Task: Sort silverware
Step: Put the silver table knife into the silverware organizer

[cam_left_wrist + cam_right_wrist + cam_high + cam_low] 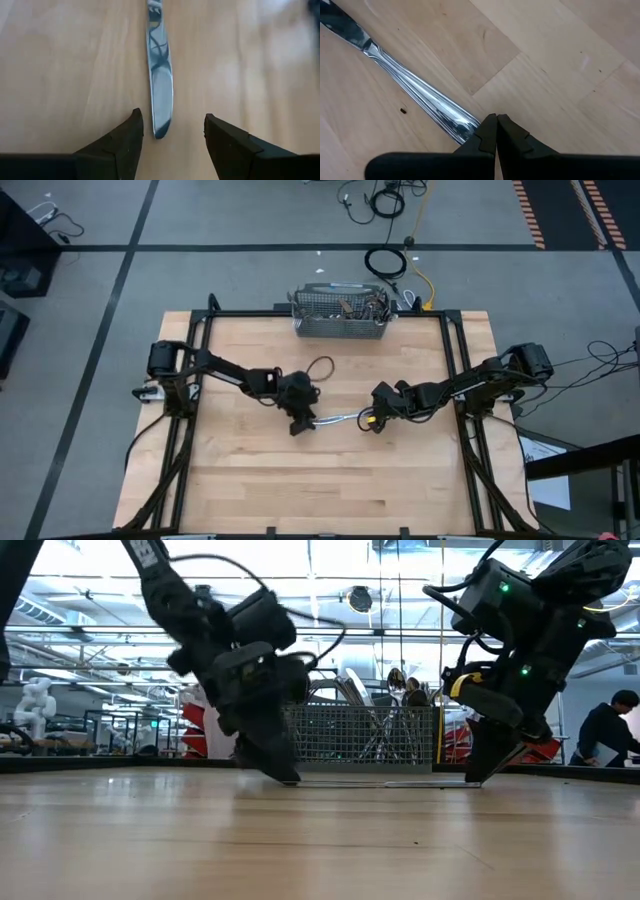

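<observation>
Left gripper point(303, 423) sat spread, its fingers point(125, 145) straddling the blade tip of the knife point(338, 420) without touching it. I saw the knife lying flat on the worktop point(250, 490), well in front of the basket point(340, 316). Right gripper point(371, 421) was pressed together at the knife's handle end.

We see two black jointed arms with black cables looped along their links. The right gripper point(372, 420) has yellow marking just behind it, green lights above; the left gripper point(172, 137) fingers point(125, 142) are matte black wedges.
</observation>
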Controlling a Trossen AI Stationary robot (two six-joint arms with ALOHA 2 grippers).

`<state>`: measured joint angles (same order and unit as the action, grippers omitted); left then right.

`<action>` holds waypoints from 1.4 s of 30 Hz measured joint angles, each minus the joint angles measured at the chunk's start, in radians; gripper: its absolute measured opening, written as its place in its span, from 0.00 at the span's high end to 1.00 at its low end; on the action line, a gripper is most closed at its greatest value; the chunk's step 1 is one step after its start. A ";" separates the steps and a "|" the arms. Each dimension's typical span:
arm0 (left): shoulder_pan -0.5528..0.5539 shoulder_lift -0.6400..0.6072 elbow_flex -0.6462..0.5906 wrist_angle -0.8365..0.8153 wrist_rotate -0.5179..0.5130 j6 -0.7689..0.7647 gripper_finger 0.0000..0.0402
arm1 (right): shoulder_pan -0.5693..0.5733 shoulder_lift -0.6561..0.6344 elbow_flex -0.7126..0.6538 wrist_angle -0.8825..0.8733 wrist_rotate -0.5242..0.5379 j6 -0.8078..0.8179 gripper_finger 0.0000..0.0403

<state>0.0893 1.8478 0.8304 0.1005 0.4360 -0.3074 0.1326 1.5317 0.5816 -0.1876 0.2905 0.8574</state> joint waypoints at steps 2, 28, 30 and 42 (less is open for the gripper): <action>-0.026 -0.002 0.024 -0.064 -0.087 0.090 0.47 | 0.000 0.000 0.000 0.004 0.000 0.000 1.00; -0.170 0.144 0.073 0.034 -0.438 0.269 0.60 | 0.000 0.003 -0.001 0.047 -0.003 0.025 1.00; -0.175 0.150 0.073 0.046 -0.451 0.264 0.67 | 0.000 0.003 -0.001 0.047 -0.005 0.025 1.00; -0.177 0.157 0.073 0.069 -0.447 0.264 0.87 | 0.000 0.002 -0.001 0.053 -0.004 0.032 1.00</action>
<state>-0.0875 2.0048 0.9033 0.1692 -0.0109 -0.0431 0.1322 1.5338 0.5808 -0.1347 0.2863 0.8889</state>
